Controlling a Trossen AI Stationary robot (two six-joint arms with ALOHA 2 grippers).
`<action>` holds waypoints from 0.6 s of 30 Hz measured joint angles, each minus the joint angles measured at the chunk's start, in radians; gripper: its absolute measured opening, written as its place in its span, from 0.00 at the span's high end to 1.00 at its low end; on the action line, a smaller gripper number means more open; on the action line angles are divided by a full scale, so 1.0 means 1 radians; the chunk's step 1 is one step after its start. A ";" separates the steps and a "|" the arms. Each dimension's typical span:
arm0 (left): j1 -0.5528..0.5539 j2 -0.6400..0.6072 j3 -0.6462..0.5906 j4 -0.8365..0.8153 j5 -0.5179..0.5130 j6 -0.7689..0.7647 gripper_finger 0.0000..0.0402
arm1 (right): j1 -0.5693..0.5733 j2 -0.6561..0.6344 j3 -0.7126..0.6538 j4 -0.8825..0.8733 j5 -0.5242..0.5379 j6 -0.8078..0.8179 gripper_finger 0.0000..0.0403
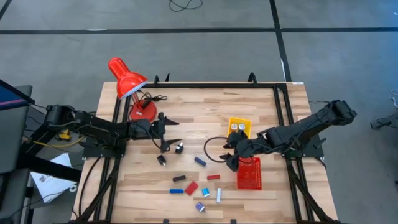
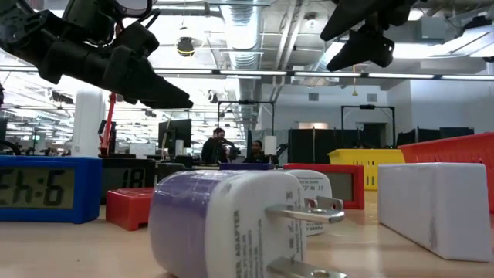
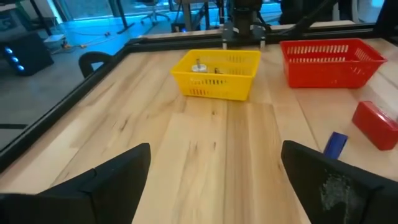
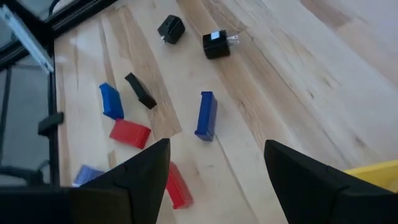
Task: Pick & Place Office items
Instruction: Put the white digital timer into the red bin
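The office items lie loose on the wooden table: two black plug adapters (image 1: 179,148) (image 1: 161,160), a blue bar (image 1: 200,162), a black bar (image 1: 178,179), a red block (image 1: 191,188), a red bar (image 1: 213,177) and small white, light-blue and purple bits (image 1: 211,196). My left gripper (image 1: 173,134) hangs open and empty above the table, just behind the black adapters. My right gripper (image 1: 227,155) is open and empty beside the red basket, above the table. The right wrist view shows the blue bar (image 4: 206,115) and the adapters (image 4: 216,45) beyond its fingers.
A yellow tray (image 1: 239,127) holding silver pieces stands right of centre, with a red mesh basket (image 1: 249,173) in front of it. A big red desk lamp (image 1: 127,81) stands at the far left. Black cables (image 1: 214,146) loop near the right gripper.
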 joint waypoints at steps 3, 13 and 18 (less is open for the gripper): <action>-0.004 0.000 0.000 0.000 0.000 0.000 0.10 | 0.010 0.015 -0.001 0.037 -0.025 -0.006 0.37; -0.004 -0.001 0.001 0.029 0.000 0.000 0.11 | 0.042 0.143 0.118 -0.129 -0.187 0.344 0.40; -0.004 -0.001 0.000 0.036 0.000 -0.007 0.10 | 0.080 0.286 0.245 -0.206 -0.326 0.513 0.41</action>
